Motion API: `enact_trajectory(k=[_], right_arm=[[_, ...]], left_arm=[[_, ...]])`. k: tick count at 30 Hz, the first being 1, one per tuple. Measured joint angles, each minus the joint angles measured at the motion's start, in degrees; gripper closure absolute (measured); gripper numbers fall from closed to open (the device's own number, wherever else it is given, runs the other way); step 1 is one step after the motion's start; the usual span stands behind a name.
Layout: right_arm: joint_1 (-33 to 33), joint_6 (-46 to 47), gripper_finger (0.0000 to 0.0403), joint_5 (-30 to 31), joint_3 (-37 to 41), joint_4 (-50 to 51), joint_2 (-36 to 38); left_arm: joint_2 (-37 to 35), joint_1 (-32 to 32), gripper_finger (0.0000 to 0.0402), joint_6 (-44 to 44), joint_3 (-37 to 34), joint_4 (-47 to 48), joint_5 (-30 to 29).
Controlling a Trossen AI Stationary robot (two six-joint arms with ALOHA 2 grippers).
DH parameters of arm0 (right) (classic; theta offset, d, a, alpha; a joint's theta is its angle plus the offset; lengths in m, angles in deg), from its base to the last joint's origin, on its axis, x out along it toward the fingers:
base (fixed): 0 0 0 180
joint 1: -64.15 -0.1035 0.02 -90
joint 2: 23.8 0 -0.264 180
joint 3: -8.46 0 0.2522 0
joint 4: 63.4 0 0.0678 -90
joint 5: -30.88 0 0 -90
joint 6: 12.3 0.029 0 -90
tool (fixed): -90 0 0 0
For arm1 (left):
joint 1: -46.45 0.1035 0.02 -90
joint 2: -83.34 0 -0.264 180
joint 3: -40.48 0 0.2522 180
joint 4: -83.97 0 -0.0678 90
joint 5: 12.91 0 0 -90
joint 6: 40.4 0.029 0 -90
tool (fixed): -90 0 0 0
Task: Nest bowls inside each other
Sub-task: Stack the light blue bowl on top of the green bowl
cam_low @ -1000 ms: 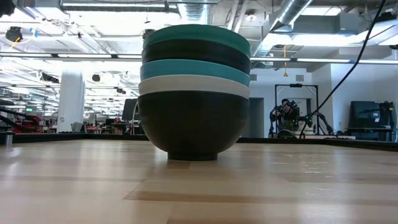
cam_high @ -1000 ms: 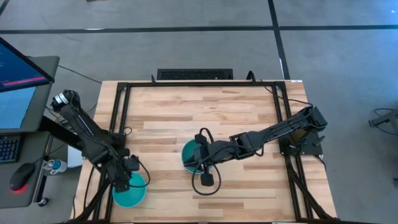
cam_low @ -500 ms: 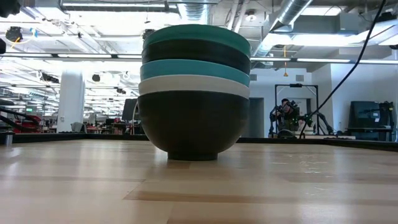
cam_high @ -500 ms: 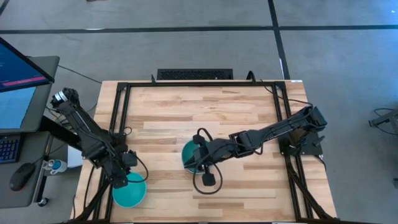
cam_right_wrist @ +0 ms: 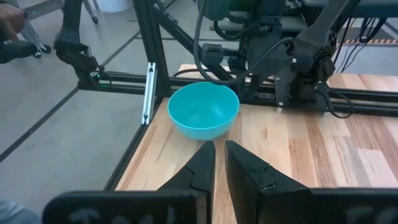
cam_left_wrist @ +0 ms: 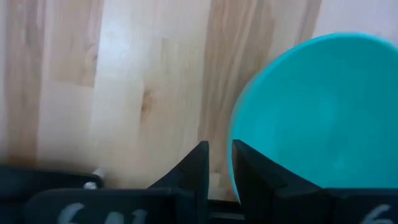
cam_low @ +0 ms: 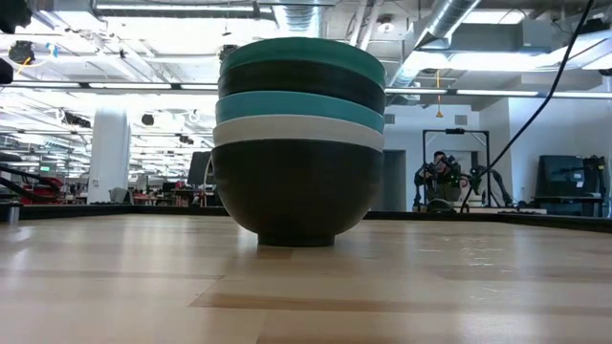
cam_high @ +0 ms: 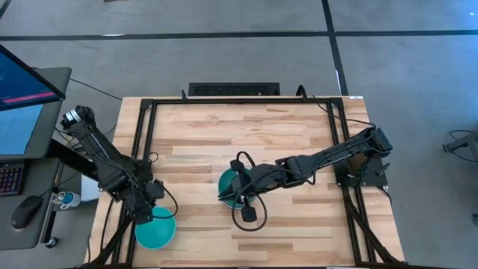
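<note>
Lone bright cyan-blue round bowl [cam_high: 155,232] at table's front-left corner, left gripper [cam_left_wrist: 217,163] just beside its rim, fingers nearly pressed together | nested stack of five bowls [cam_low: 298,139] mid-table, layers clear only in low view, partly hidden overhead by right gripper [cam_right_wrist: 218,160], fingers nearly together, empty

Left hand [cam_left_wrist: 219,163] nearly closed beside cyan bowl [cam_left_wrist: 317,112] — on wooden table [cam_left_wrist: 124,81].
</note>
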Motion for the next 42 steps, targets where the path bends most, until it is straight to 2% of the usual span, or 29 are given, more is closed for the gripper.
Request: enact_trajectory(k=[4,14,19,25,31,33,37,42], right_arm=[[0.0,0.0,0.0344,0.0,0.0,0.0,0.0],[0.0,0.0,0.0344,0.0,0.0,0.0,0.0],[0.0,0.0,0.0344,0.0,0.0,0.0,0.0],[0.0,0.0,0.0344,0.0,0.0,0.0,0.0],[0.0,0.0,0.0344,0.0,0.0,-0.2,0.0],[0.0,0.2,0.0344,0.0,0.0,-0.3,0.0],[0.0,0.4,0.0344,0.0,0.0,-1.0,0.0],[-0.1,0.5,0.0344,0.0,0.0,-1.0,0.0]], left_arm=[[0.0,0.0,0.0341,0.7,0.0,1.6,0.0],[0.2,0.0,0.0341,1.7,-0.1,-1.3,1.0],[3.7,0.0,0.0341,4.9,-0.1,-1.5,5.2],[7.8,0.0,0.0341,5.9,-0.1,-1.9,4.4],[8.5,0.3,0.0342,7.0,-0.1,-2.7,5.0],[8.5,0.7,0.0351,7.4,-0.1,-3.5,4.5],[8.5,1.8,0.0393,8.6,-0.1,-5.1,4.4],[8.5,3.1,0.0398,8.5,-0.1,-5.1,4.3]])
